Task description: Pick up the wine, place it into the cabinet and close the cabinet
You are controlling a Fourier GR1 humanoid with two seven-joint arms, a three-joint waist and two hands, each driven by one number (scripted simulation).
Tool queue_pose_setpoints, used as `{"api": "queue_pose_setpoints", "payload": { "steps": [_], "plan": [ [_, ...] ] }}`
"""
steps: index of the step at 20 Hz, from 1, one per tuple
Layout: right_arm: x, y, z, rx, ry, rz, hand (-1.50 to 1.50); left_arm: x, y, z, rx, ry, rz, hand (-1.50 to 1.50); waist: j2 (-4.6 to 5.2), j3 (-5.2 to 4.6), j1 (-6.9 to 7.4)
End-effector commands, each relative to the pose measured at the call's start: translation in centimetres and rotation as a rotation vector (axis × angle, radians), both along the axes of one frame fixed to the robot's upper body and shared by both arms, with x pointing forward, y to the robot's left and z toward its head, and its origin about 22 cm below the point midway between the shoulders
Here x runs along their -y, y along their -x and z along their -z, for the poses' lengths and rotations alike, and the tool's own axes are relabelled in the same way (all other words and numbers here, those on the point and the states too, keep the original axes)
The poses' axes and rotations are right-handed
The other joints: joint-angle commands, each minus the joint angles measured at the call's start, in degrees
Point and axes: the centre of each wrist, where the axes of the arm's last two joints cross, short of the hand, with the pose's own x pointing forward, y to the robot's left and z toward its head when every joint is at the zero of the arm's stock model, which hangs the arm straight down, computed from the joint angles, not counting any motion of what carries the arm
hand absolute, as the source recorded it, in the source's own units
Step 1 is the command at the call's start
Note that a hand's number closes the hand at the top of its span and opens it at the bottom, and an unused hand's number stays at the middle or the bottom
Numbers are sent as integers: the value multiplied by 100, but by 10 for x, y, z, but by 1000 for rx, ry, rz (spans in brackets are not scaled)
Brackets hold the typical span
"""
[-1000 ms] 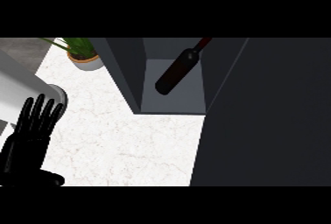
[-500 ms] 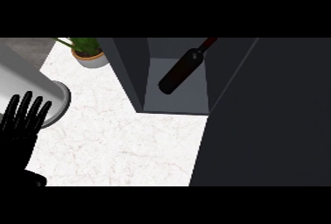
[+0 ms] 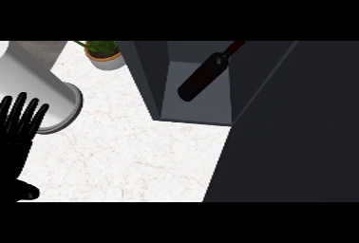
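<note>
Head view: left black hand sits at the left edge, palm flat, fingers straight and spread wide, pointing up the frame, holding nothing. Fingertips overlap the lower rim of a tall white cylindrical container; cannot tell whether they touch it or just hover above. Thumb sticks out low at the left, near the bottom edge. Wrist and forearm are cut off by the left edge

Right hand is not visible anywhere in this view

Dark red wine bottle is inside the open dark grey cabinet, leaning at a slant with its base on the grey cabinet floor, the neck toward upper right. Neck and cap run up to the top edge and are partly cut off

Large dark grey cabinet door panel fills the right side and hides everything behind it, including the right part of the white marble worktop. Cabinet opening is uncovered, door not across it

Small green potted plant in a pale pot stands on the worktop at the top, just left of the cabinet wall; its leaves are clipped by the top edge. The white container is also cut off at the top left
</note>
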Motion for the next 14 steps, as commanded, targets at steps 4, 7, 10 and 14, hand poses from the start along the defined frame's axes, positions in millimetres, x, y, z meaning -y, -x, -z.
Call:
{"api": "queue_pose_setpoints", "payload": {
  "steps": [4,7,10,14],
  "plan": [
    [-62,-22,-11,-91,-138,-143,150,-9,-4,-3,5,-13,6,-150,-9,1,57],
    [-95,-45,-32,-103,-166,-136,150,-16,1,3,-10,-3,-2,-150,-25,3,-1],
    [-139,-72,-48,-134,-157,-115,150,-20,5,1,-10,2,-16,-150,-49,21,-47],
    [-169,-110,-68,-159,-159,-81,150,-33,5,13,-16,10,-50,-150,-23,36,-198]
  ]
}}
